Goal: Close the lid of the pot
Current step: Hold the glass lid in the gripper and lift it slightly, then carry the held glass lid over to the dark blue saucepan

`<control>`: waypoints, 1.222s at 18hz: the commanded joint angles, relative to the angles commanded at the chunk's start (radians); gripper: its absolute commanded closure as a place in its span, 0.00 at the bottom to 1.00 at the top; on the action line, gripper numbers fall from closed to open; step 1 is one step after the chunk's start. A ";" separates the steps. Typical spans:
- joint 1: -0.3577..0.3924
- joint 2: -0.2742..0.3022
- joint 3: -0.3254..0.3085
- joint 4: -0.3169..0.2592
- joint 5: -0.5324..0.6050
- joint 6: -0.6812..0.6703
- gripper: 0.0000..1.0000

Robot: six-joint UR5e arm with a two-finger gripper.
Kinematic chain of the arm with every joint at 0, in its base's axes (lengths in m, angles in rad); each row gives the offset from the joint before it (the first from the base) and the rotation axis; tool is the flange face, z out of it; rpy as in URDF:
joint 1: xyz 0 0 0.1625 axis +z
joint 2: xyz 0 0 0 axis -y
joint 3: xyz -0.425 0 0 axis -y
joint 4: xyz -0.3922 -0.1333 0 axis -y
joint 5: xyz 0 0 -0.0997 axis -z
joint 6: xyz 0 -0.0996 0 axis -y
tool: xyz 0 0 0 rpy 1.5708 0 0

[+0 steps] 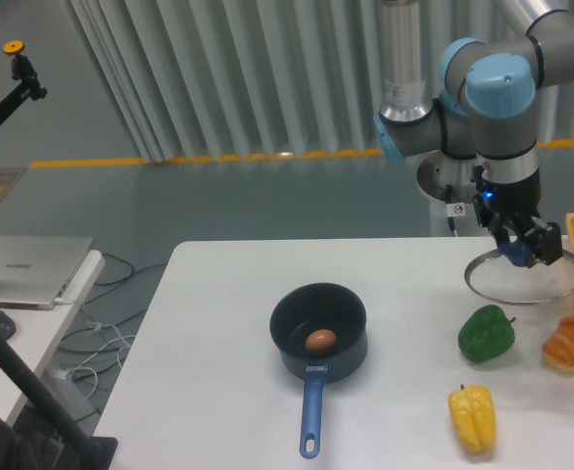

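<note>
I have the claw (525,253) down at the centre of the lid (522,282), its fingers closed around what I take to be the knob, though the knob itself is hidden behind them. The lid hangs at the far right of the desk (218,323), slightly tilted toward the camera, well clear of the surface. The pot (318,338) stands open well apart to the left and nearer the camera, with a brown egg (320,341) inside and its blue handle pointing toward the near edge. So my carry runs leftward and forward, over the green pepper (486,333), which lies between them. A yellow pepper (472,418) and a bread roll (569,343) sit nearer the camera, off that line.
</note>
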 joint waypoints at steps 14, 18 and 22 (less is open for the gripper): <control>-0.011 0.009 0.002 -0.008 -0.021 -0.009 0.62; -0.020 0.021 -0.003 -0.020 -0.025 -0.014 0.62; -0.035 0.043 -0.003 -0.038 -0.029 -0.035 0.62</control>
